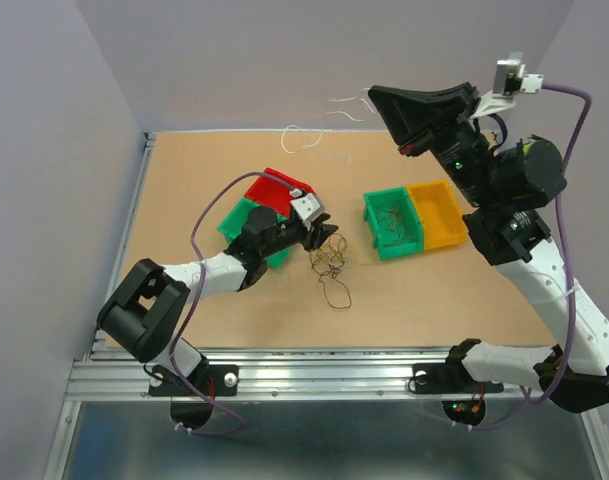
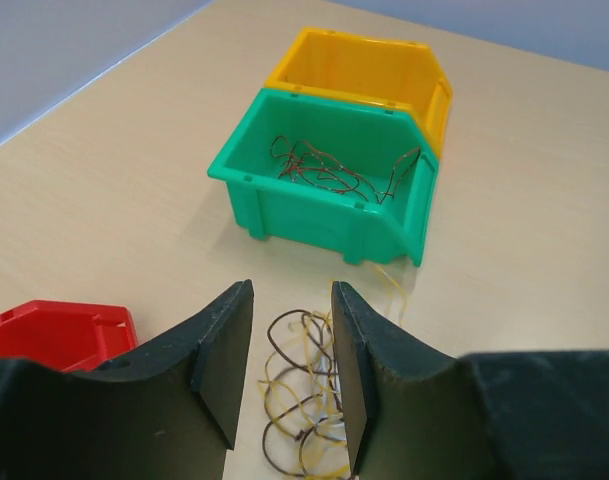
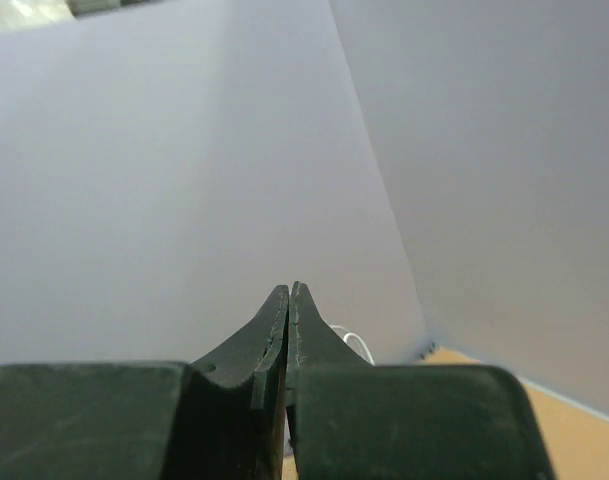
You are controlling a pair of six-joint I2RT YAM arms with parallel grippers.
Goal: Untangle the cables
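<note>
Left claw [image 2: 291, 320] half open, empty, hovers over far end of cable tangle [image 1: 331, 266]. Tangle lies mid-bench [image 1: 174, 180], just left of green bin [image 2: 314, 215] holding brownish wires. Right claw [image 3: 289, 295] pressed closed, raised far right, whitish wire [image 3: 356, 343] seemingly pinched. Tangle long axis runs near-far, dark loop trailing toward near edge. Best: lower left claw onto single outer strand, not whole clump, then draw it out slowly

Nothing for you to log: no text, label, brand, number or sign can be read in any of the three views.
</note>
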